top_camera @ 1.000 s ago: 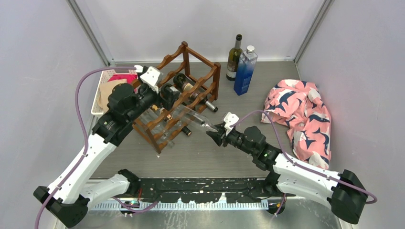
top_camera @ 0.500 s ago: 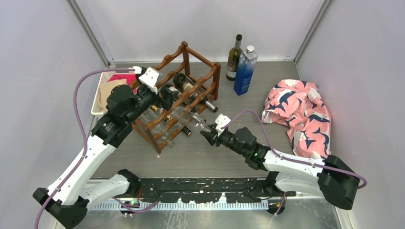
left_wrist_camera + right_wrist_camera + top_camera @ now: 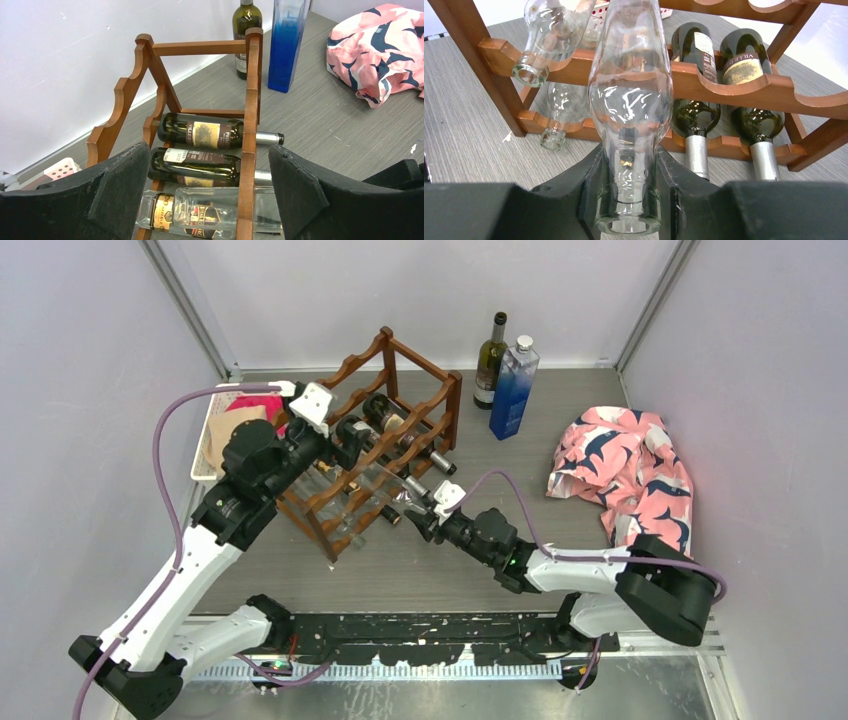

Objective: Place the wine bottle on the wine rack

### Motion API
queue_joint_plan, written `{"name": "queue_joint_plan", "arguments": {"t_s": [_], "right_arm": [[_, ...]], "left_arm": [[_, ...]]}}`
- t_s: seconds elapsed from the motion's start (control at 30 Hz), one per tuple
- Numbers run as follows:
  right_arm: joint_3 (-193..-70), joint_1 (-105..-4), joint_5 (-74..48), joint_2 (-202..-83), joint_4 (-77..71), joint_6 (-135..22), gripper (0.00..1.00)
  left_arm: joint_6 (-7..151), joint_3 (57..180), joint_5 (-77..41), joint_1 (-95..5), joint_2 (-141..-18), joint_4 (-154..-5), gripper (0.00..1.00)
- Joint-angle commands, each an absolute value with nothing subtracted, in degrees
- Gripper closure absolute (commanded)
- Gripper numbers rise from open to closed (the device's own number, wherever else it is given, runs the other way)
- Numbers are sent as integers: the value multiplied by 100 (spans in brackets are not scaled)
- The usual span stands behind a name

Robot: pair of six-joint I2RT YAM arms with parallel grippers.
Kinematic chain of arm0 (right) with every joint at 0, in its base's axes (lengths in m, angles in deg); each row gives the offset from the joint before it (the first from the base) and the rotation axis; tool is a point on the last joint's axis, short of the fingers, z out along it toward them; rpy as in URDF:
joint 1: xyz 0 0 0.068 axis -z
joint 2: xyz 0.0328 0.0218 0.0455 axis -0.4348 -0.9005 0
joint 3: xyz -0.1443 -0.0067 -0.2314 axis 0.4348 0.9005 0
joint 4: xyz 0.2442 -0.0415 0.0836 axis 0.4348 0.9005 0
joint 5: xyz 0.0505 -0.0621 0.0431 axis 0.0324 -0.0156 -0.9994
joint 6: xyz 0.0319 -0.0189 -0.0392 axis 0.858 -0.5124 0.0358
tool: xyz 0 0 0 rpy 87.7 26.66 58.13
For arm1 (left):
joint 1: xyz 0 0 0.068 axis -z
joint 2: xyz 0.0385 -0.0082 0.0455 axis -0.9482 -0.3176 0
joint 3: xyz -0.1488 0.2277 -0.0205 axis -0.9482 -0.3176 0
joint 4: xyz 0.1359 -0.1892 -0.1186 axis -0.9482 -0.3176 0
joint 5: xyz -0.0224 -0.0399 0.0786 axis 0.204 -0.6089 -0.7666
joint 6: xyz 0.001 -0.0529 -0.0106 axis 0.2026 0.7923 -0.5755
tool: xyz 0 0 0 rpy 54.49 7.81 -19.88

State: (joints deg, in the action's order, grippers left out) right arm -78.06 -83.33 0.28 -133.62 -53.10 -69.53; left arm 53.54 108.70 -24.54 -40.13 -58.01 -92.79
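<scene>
The clear glass wine bottle [image 3: 631, 100] is partway into the dark reddish-brown wooden wine rack [image 3: 248, 100] with the wavy rails. Its body is across the front rail on the near side and its neck sticks out toward the right arm. The right gripper [image 3: 629, 200] is clamped tight on that neck just below the mouth, one black finger on each side.

The long axis is the bit that matters. It runs straight out from the right jaws into the rack, base leading and mouth facing the wrist camera. From above that's a diagonal from the gripper up-left toward the left arm. So I'd guess the next move is a push along that line and then letting go. I honestly can't tell whether the body is already sitting in a scallop or is only carried by the grip.

The left gripper [image 3: 210, 187] hangs at the far-left side of the rack with its jaws spread wide, holding nothing. The right arm is the one that counts here.

Two dark green labelled bottles [image 3: 200, 134] lie one slot over, and a couple of other clear bottles [image 3: 551, 30] are on the other side. Well apart from all this are an upright green bottle [image 3: 490, 360], a tall blue glass bottle [image 3: 514, 385], a pink patterned cloth [image 3: 625, 475] and a white plastic basket [image 3: 212, 440].
</scene>
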Motion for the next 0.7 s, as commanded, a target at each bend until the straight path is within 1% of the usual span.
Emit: {"name": "queue_joint_plan", "arguments": {"t_s": [0.0,0.47,0.67], "right_arm": [[-8207,-8429,193,-13521,-6819,-7083,99],[-8337,-8453,404,-14430,-8072,-7324,99],[-8520,-8484,463,-14698,-8319,-7551,99]], "left_arm": [[5266,10850,-2555,-4055,-5667,-8800,12],[5544,10842,-2253,-4160,-5900,-8725,12],[5611,10784,-2200,-4180,-5982,-8642,13]]}}
